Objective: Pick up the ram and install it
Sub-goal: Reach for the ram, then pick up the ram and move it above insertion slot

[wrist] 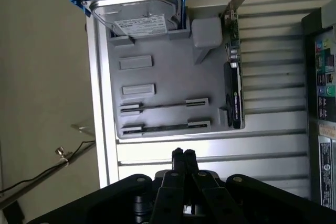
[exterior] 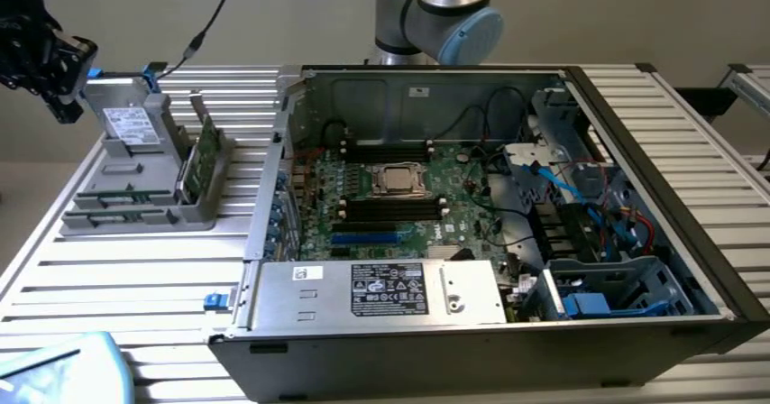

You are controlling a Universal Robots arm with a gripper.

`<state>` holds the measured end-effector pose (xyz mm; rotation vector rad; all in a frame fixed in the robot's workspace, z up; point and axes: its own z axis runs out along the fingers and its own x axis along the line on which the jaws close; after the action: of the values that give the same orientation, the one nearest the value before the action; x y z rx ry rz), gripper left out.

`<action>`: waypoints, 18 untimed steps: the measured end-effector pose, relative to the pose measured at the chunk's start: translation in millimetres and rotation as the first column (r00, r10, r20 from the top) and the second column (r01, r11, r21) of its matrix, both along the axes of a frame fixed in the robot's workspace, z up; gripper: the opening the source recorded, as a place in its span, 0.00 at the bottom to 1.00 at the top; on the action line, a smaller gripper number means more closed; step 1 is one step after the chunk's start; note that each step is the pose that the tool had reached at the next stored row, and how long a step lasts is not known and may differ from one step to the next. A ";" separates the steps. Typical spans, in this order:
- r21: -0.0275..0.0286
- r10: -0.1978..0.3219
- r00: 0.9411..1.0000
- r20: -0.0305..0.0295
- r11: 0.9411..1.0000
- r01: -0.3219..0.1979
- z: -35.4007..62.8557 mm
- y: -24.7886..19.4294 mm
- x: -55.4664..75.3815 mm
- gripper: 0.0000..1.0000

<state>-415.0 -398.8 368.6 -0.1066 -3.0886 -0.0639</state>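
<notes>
**Status: ram in holder, claw clenched and empty**

Exterior view. We see the gripper at the exterior view's far left, near the hard drive end of the gray holder. The holder sits on the slatted table, beside the open computer case. The ram rests in the holder's low slots, well apart from the motherboard. The expansion card stands upright along the holder's edge nearest the case.

Wrist view. We see the gripper with its fingertips pressed together and nothing between them. The ram shows edge-on as two thin sticks seated in the holder, apart from the gripper. The hard drive and the expansion card occupy their own bays.
</notes>
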 end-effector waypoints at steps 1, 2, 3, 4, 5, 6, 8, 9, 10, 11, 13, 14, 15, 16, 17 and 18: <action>0.000 0.007 1.000 -0.004 1.000 -0.007 -0.6 0.0 0.0 0.11; 0.001 0.013 1.000 -0.008 1.000 -0.013 -1.2 0.0 0.0 0.11; 0.001 0.017 1.000 -0.011 1.000 -0.017 -1.7 0.0 0.0 0.11; 0.001 0.019 1.000 -0.012 1.000 -0.019 -2.1 0.0 0.0 0.11; 0.002 0.019 1.000 -0.013 1.000 -0.019 -2.3 0.0 0.0 0.11; 0.002 0.019 1.000 -0.013 1.000 -0.019 -2.2 0.0 0.0 0.11; 0.002 0.019 1.000 -0.013 1.000 -0.019 -2.3 0.0 0.0 0.11; 0.002 0.020 1.000 -0.013 1.000 -0.020 -2.3 0.0 0.0 0.11; 0.002 0.020 1.000 -0.013 1.000 -0.019 -2.3 0.0 0.0 0.11; 0.002 0.020 1.000 -0.013 1.000 -0.019 -2.3 0.0 0.0 0.11; 0.002 0.020 1.000 -0.013 1.000 -0.020 -2.3 0.0 0.0 0.11; 0.002 0.019 1.000 -0.013 1.000 -0.019 -2.3 0.0 0.0 0.11; 0.002 0.020 1.000 -0.013 1.000 -0.019 -2.3 0.0 0.0 0.11; 0.002 0.020 1.000 -0.013 1.000 -0.019 -2.3 0.0 0.0 0.11; 0.002 0.020 1.000 -0.013 1.000 -0.020 -2.3 0.0 0.0 0.11; 0.002 0.020 1.000 -0.013 1.000 -0.020 -2.3 0.0 0.0 0.11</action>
<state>-415.0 -398.8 366.3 -0.0763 -3.0759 -0.0654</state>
